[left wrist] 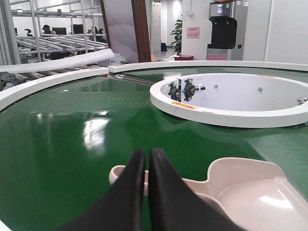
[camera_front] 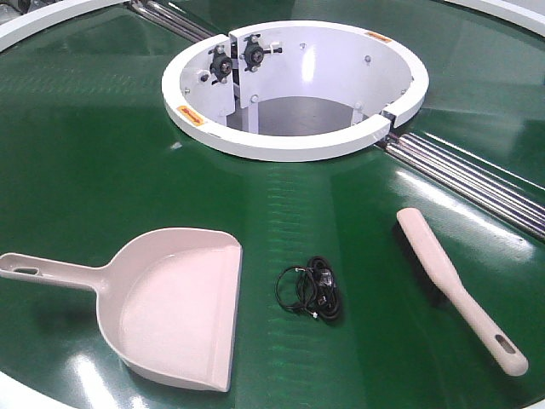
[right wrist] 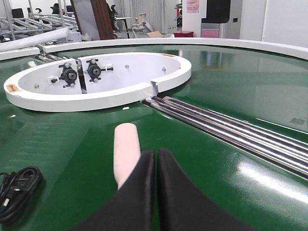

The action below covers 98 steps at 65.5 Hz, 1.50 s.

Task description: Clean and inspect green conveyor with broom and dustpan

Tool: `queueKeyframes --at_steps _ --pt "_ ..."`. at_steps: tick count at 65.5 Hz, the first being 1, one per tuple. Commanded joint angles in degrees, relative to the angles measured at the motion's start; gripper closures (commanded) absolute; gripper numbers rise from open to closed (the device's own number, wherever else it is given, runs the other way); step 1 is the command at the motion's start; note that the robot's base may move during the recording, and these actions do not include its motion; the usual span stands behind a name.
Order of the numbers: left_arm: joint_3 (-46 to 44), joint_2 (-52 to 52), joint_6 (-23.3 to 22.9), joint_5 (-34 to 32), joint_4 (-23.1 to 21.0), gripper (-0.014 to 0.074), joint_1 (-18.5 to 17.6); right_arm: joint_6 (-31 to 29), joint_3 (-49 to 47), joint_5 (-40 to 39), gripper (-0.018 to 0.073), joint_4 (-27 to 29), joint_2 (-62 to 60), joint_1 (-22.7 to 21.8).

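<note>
The green conveyor (camera_front: pixel 85 153) fills the front view, a glossy dark belt with a white rim at its outer edge. Its white ring-shaped opening (camera_front: pixel 289 149) sits at the far middle, and the steel rollers (camera_front: pixel 477 175) run from the ring toward the right edge.

The dustpan (camera_front: pixel 170 307) lies flat on the belt at the near left, with its handle pointing left and its wide mouth facing right. The broom (camera_front: pixel 451 281) lies on the belt at the near right, well apart from the dustpan, with its slotted handle end nearest the camera. A small coil of black cable (camera_front: pixel 311 290) rests between them, closer to the dustpan's mouth.

The left gripper (left wrist: pixel 147 151) is held level, short of the dustpan, its black fingers (left wrist: pixel 127 192) pressed together on nothing. The right gripper (right wrist: pixel 156 153) is held level, short of the broom, its fingers likewise together and empty.
</note>
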Motion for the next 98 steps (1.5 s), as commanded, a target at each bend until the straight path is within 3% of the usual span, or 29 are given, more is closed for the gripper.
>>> queueKeyframes --at_steps 1,31,40,44,54,74,98 --pt "1.7 -0.8 -0.3 -4.4 -0.1 0.0603 -0.1 -0.4 1.2 -4.2 0.0569 -0.5 -1.1 -0.2" --pt "1.2 -0.8 0.2 -5.2 0.5 0.0603 -0.1 -0.4 1.2 -4.2 0.0569 -0.5 -1.1 -0.2" --pt "0.6 -0.8 1.0 -14.6 2.9 0.0603 -0.1 -0.4 1.2 -4.2 0.0569 -0.5 -1.1 -0.2" --pt "-1.7 -0.6 1.0 -15.2 2.9 0.0603 -0.1 -0.4 1.2 -4.2 0.0569 -0.5 -1.1 -0.2" --pt "-14.0 6.0 2.8 -5.4 2.9 0.0603 -0.1 -0.4 1.2 -4.2 0.0569 -0.5 -1.1 -0.2" --pt "-36.5 30.3 2.7 23.9 2.8 0.0603 -0.1 -0.4 1.2 -4.2 0.0569 -0.5 -1.1 -0.2" --pt "-36.8 42.1 1.7 24.2 2.4 0.0588 -0.1 -0.4 1.2 -4.2 0.0569 -0.5 -1.1 -0.2"
